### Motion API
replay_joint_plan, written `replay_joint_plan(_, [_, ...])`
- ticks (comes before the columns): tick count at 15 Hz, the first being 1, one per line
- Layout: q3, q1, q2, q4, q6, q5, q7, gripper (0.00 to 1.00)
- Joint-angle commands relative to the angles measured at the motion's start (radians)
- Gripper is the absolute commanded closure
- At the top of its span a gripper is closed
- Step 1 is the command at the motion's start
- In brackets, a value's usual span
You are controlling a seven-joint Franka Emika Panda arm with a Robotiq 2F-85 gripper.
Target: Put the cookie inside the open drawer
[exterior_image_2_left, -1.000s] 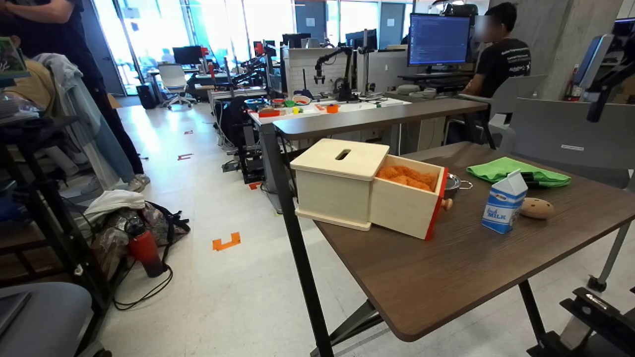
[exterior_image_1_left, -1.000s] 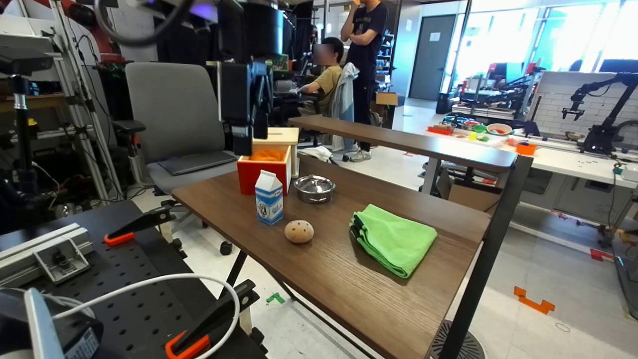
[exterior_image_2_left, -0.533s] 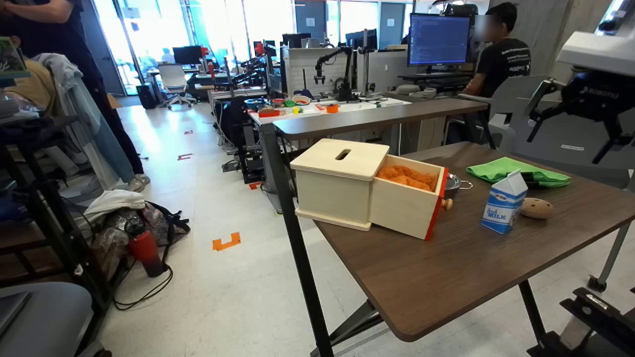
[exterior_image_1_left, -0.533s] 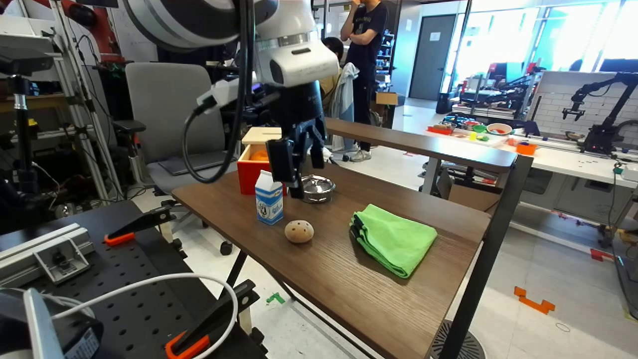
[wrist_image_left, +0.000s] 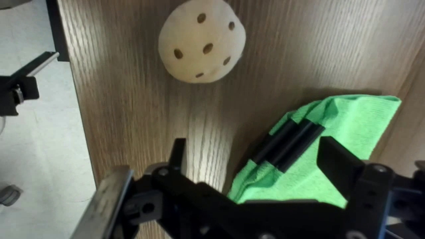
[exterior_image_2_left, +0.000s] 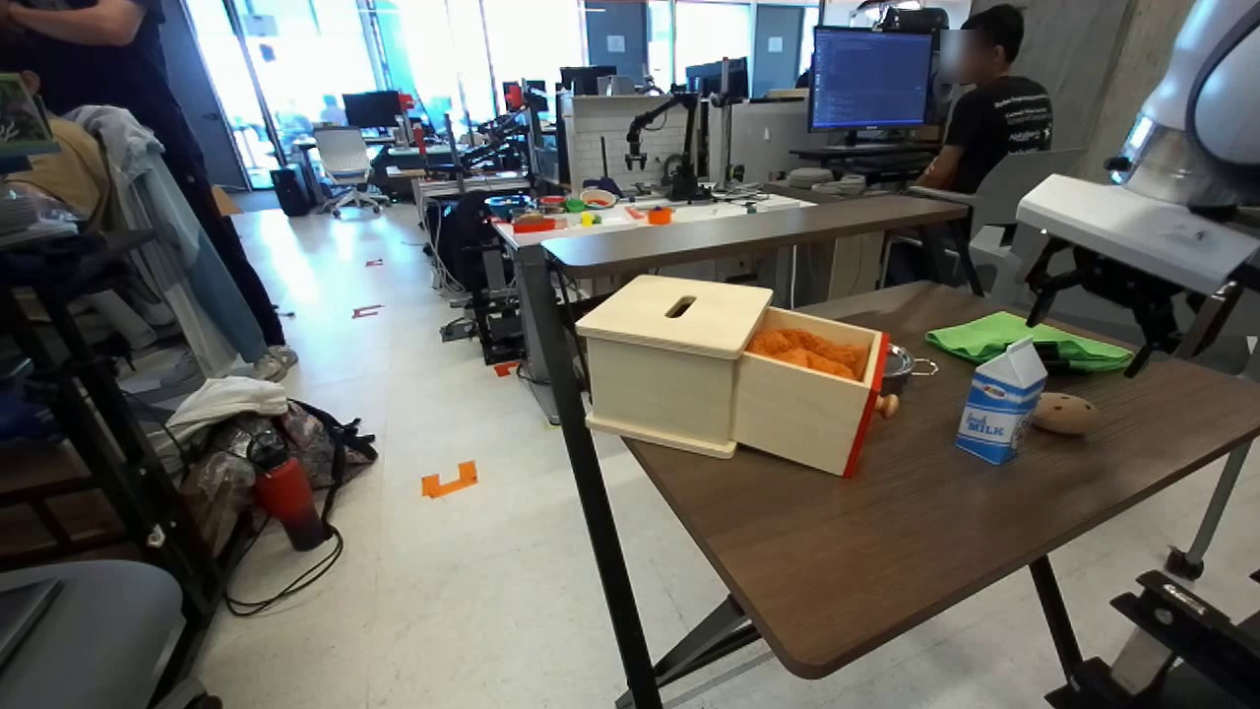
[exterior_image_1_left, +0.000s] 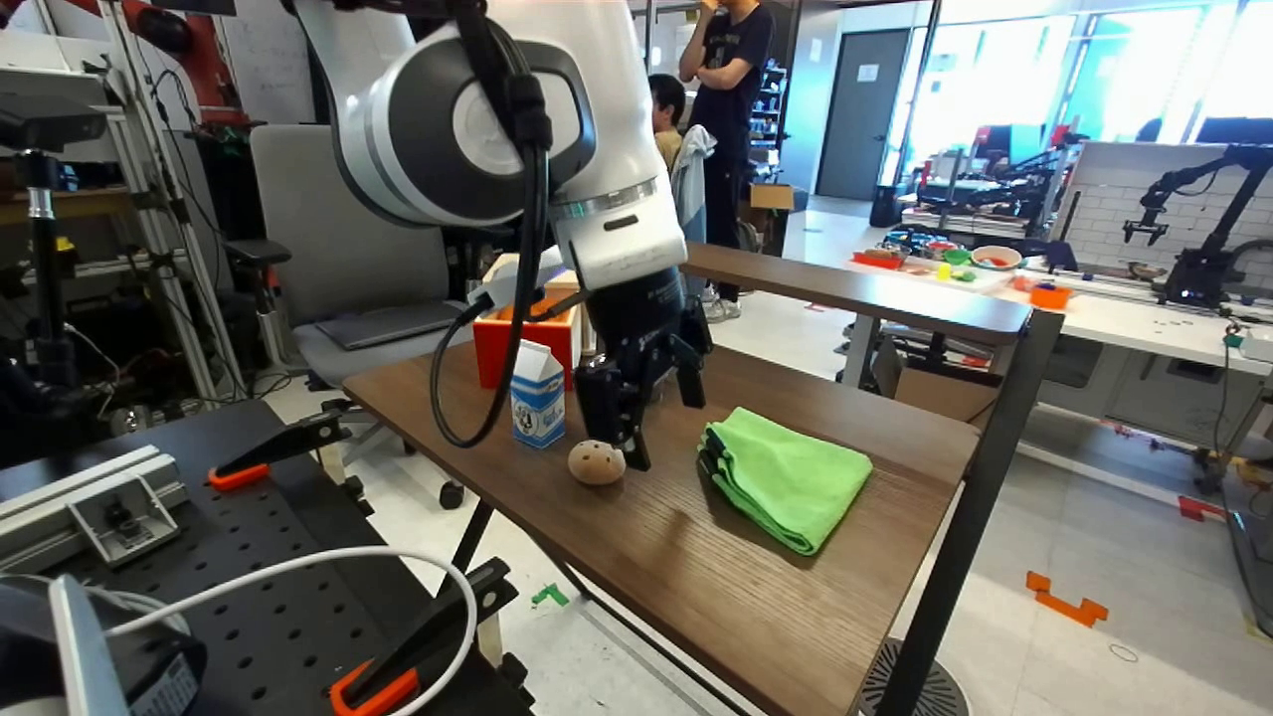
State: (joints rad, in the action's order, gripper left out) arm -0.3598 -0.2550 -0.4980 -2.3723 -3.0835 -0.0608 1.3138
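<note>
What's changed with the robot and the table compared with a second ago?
The gripper came down toward the table in both exterior views, bringing more of the white arm into view, and is now near the cookie and green cloth with its jaws open. Nothing has visibly been gripped or released. The cookie, green cloth, milk carton, open drawer and the orange cloth inside it stayed as they were.

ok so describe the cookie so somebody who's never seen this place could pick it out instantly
Find the brown table holding a pale wooden box with its red-fronted drawer pulled open. On that table, near the blue-and-white milk carton, is the cookie. Unlike the boxy carton and the folded green cloth, it's rounded, tan and dotted dark brown.
</note>
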Motion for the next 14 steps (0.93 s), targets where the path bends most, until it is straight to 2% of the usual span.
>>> replay_joint_plan(1, [0.011, -0.039, -0.034, 0.043, 0.139, -0.081, 0.036, 0.00])
replay_joint_plan(6, [0.093, 0.007, -0.016, 0.068, 0.340, -0.066, 0.089, 0.00])
replay_joint_plan(12, [0.132, 0.051, -0.028, 0.115, 0.394, -0.056, 0.125, 0.00])
replay_joint_plan(13, [0.134, 0.056, -0.030, 0.119, 0.395, -0.052, 0.126, 0.25])
replay_joint_plan(14, [0.137, 0.063, -0.030, 0.122, 0.394, -0.053, 0.124, 0.26])
